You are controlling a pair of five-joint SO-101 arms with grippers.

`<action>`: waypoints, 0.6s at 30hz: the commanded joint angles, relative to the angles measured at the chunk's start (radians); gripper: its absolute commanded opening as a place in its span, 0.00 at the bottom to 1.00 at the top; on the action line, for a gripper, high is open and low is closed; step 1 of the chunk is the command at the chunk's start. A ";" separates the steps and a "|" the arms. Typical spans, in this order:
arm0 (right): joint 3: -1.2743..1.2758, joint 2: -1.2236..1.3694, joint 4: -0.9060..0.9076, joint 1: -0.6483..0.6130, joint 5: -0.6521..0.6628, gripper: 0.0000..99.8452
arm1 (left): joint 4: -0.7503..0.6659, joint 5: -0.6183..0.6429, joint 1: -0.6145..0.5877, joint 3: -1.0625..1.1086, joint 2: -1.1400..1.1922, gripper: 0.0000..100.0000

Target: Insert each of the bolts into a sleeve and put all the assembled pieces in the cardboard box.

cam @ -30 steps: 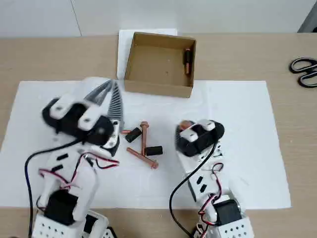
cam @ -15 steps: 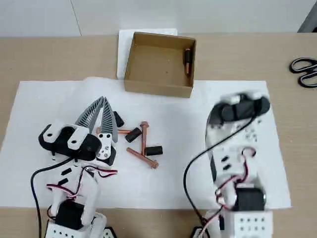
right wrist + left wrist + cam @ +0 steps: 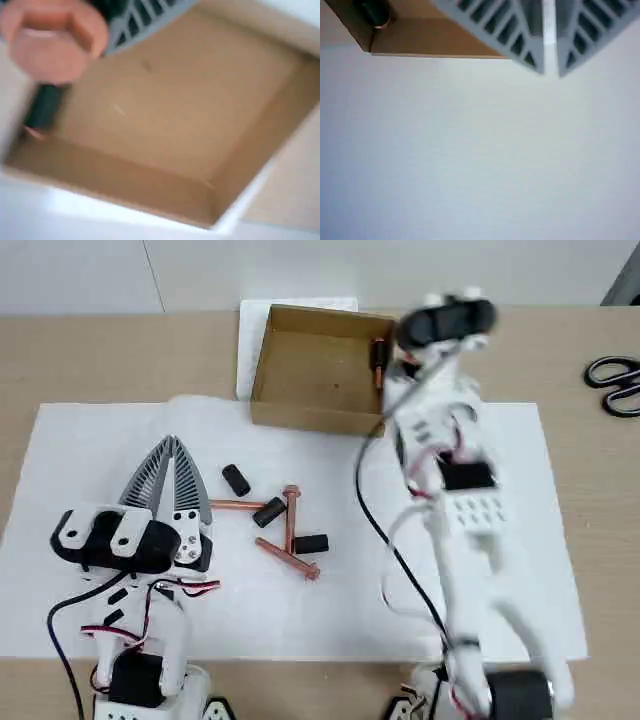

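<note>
Right gripper (image 3: 107, 30): clamped on a bolt (image 3: 52, 42), hanging over the box (image 3: 320, 418) by its right wall.
Left gripper (image 3: 172, 445): pinched to a slit and empty, on the arms' side of the box, off its left corner.
Loose bolts (image 3: 290, 520): three, with three sleeves (image 3: 236, 480), on the arms' side of the box.
Handling: probably light, rigid, smooth metal that rolls; pinch mid-shank.

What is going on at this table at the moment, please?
Two robot arms are fitting bolts into sleeves and boxing them. The right gripper holds a bolt over the cardboard box, where one finished piece already lies. The left gripper is shut and empty above the white paper, near three more bolts and three sleeves lying there.
</note>
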 commanded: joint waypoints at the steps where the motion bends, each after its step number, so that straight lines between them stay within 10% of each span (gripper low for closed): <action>1: -0.219 0.186 -0.093 -0.024 -0.009 0.00 | -0.025 0.000 -0.012 -0.004 -0.014 0.01; 18: -1.026 1.017 -0.157 -0.045 -0.009 0.00 | -0.025 0.000 -0.075 -0.001 -0.014 0.01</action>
